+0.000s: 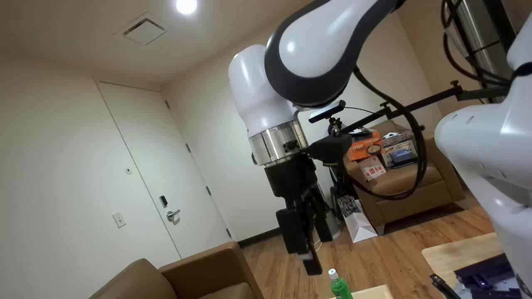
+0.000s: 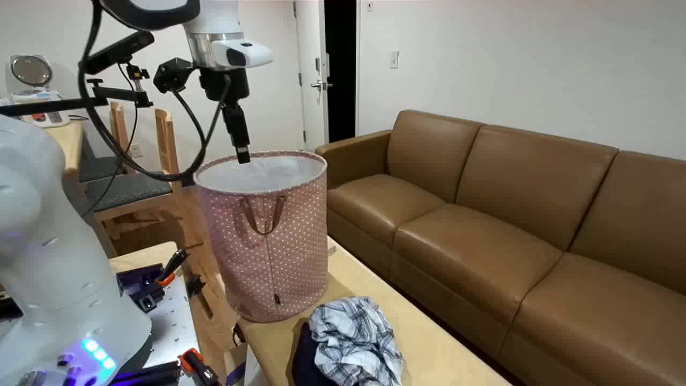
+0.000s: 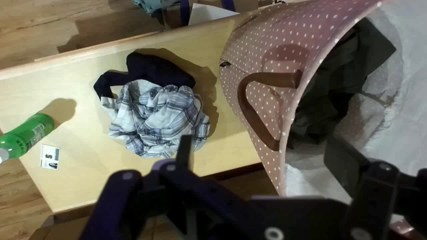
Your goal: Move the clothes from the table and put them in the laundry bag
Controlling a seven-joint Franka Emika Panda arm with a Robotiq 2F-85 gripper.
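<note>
One tabletop [image 3: 78,91] carries one laundry bag [image 2: 292,249] with one handle [image 3: 258,124] in view, one plaid garment [image 3: 161,115] and one dark garment [image 3: 153,70], two together, one green bottle [image 3: 28,135] and one small card [image 3: 50,156]. Dark cloth [image 3: 347,60] inside the bag cannot be counted by piece. One end effector [image 3: 262,156] shows two fingers [image 3: 345,163]. Around are one sofa [image 2: 482,230], one armchair [image 1: 419,205], two chairs [image 2: 128,188] and one mirror [image 2: 31,70].

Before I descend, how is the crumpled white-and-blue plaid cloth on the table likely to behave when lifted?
The plaid cloth should be floppy, judging by its loose, rumpled folds. Being bunched up, it will likely sag and lengthen once pinched. The dark navy cloth against it may drag along.
</note>
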